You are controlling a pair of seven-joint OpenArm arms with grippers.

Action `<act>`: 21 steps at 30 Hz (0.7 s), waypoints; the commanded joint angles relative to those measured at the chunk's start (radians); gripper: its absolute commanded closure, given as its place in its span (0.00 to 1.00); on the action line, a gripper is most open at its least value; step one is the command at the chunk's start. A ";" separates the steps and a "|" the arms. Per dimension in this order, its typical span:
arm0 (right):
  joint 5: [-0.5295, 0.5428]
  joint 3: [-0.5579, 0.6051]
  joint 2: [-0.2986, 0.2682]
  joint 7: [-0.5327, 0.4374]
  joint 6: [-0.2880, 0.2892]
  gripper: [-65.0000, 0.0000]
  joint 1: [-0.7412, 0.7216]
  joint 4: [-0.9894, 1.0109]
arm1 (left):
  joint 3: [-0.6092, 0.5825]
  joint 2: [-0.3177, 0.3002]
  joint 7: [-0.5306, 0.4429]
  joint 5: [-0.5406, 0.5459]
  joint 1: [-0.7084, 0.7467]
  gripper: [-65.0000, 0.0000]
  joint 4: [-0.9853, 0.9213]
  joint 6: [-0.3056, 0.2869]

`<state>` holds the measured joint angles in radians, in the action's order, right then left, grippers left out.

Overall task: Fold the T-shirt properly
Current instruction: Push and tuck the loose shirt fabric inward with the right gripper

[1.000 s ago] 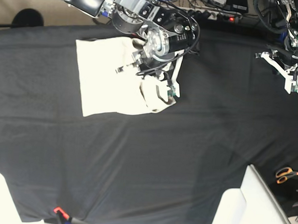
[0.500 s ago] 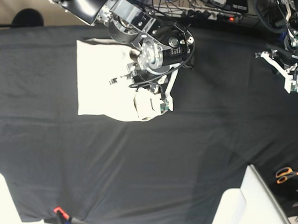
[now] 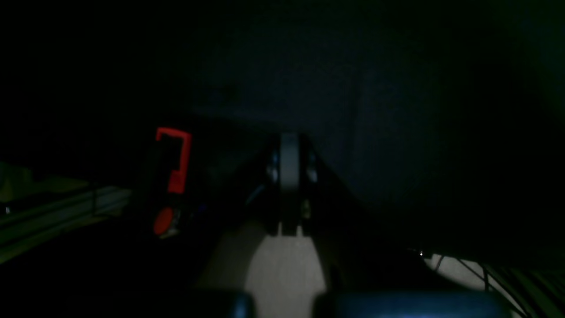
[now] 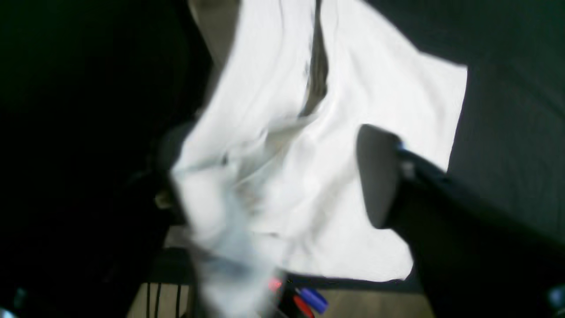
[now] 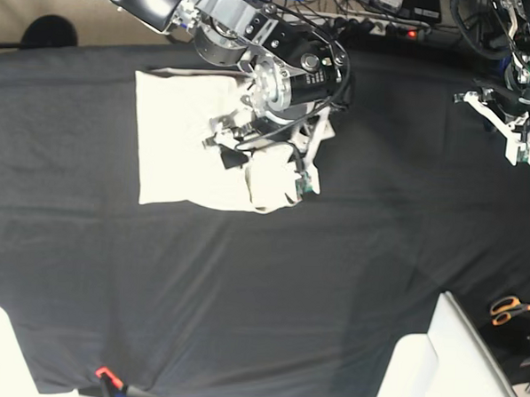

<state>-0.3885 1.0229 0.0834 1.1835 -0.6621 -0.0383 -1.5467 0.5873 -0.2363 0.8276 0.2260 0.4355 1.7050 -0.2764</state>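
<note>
The T-shirt lies bunched on the black tablecloth toward the far left. The right gripper hangs over its right edge with fingers spread wide and hides part of the cloth. The left gripper hovers well apart at the far right, fingers pressed together, holding nothing. Orange scissors lie by the table's right edge. The left wrist view is nearly black; the shirt's near fold blurs in the right wrist view.
</note>
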 commanded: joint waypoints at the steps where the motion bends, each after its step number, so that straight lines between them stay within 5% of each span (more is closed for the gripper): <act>1: -0.017 0.001 0.016 -0.027 -0.002 0.24 -0.013 -0.033 | 0.006 -0.015 -0.014 0.000 -0.005 1.00 0.000 0.004; 8: -0.017 0.001 0.011 -0.067 0.000 0.23 -0.010 -0.133 | 0.006 -0.018 -0.014 0.000 -0.017 1.00 -0.032 0.004; 12: -0.022 -0.019 -0.060 -0.086 -0.006 0.25 -0.008 -0.251 | 0.006 -0.018 -0.014 0.000 -0.033 1.00 -0.029 0.004; 15: -0.017 -0.100 -0.080 -0.076 -0.002 0.50 0.030 -0.286 | 0.006 -0.021 -0.014 0.000 -0.036 1.00 -0.033 0.004; 18: -0.017 -0.112 -0.080 -0.103 0.000 0.94 0.091 -0.286 | 0.006 -0.021 -0.014 0.000 -0.036 1.00 -0.033 0.004; 19: -0.016 -0.112 -0.080 -0.135 0.000 1.00 0.116 -0.283 | 0.006 -0.021 -0.014 0.002 -0.037 1.00 -0.027 0.004; 21: -0.016 -0.112 -0.080 -0.210 0.002 0.94 0.151 -0.255 | 0.006 -0.021 -0.014 0.006 -0.043 1.00 -0.026 0.004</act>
<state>-0.3801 0.9146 0.0002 0.9871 -0.6521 0.1310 -1.7897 0.5869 -0.2413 0.8280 0.2295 0.3958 1.6596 -0.2760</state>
